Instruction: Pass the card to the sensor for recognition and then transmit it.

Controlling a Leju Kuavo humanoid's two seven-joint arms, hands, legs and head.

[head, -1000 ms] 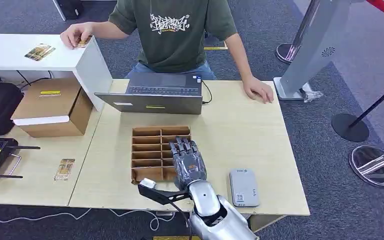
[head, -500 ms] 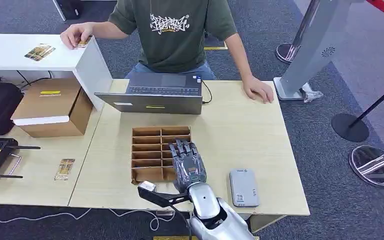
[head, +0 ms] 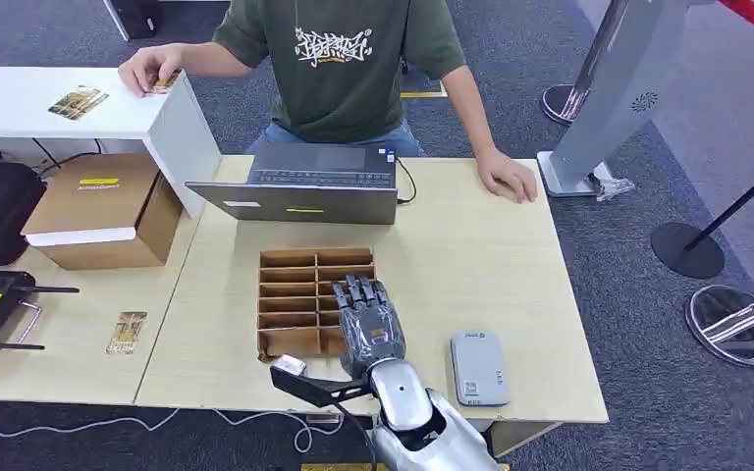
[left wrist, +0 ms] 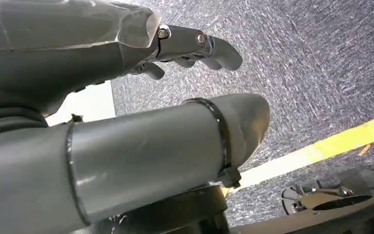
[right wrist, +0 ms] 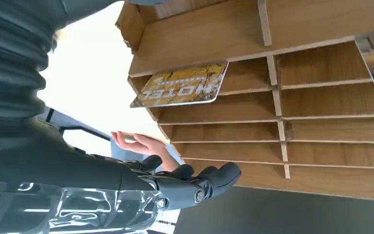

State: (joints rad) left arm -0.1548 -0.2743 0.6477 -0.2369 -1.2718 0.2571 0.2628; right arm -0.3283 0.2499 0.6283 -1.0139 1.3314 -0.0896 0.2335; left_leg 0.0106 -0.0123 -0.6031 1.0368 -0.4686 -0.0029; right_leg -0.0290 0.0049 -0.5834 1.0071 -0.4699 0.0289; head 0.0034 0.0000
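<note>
Our right hand (head: pixel 366 314), fingers spread, empty, hovers over brown slotted cardboard tray (head: pixel 295 294); yellow hotel card (right wrist: pixel 182 86) stands on edge in slot just ahead.

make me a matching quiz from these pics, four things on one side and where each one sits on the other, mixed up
Things:
1. grey card reader
2. laptop
3. cardboard box
4. loose card

Places:
A. on the left table, in front of the cardboard box
B. at the far edge of the main table, in front of the person
C. on the main table, to the right of the right hand
D. on the left table, beside the white shelf

Pairs: 1-C, 2-B, 3-D, 4-A
</note>
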